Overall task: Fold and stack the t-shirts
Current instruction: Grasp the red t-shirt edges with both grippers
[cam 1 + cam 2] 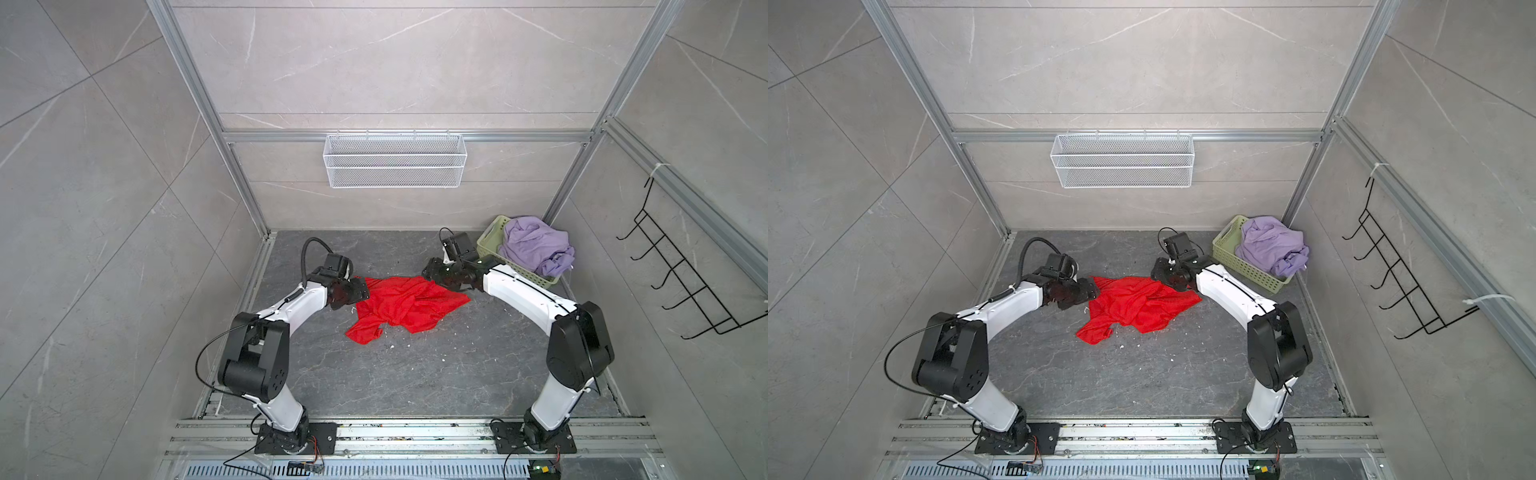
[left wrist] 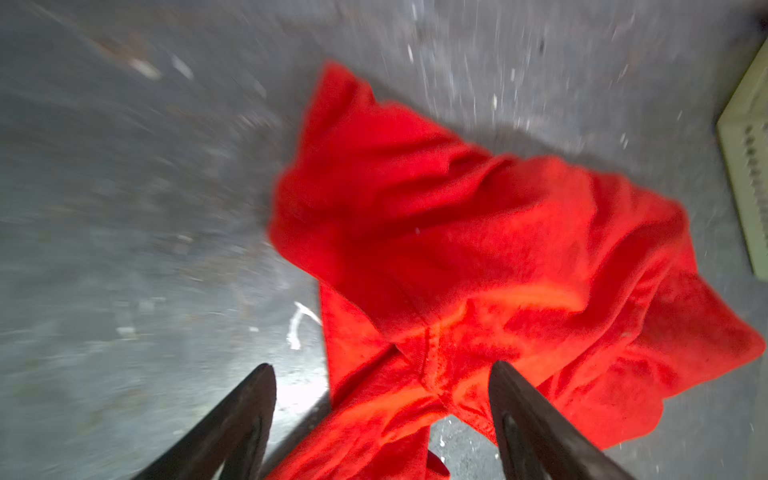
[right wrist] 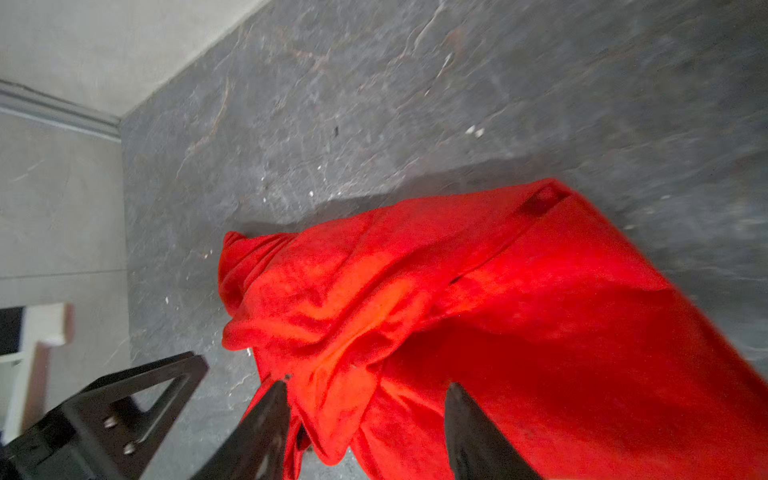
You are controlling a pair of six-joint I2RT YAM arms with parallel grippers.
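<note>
Red tee: bright red, crumpled, unfolded heap at centre of table; 1 sleeve points near-left.
Lilac tee: bunched up, piled in basket at far right corner, well apart from red tee.
Left gripper: low at red tee's left edge, arm arched in from near-left base. 2 fingers spread wide, tee below them, nothing clamped.
Right gripper: above red tee's far right edge, arm arched in from near-right base. Fingers apart, cloth below them, not pinched.
</note>
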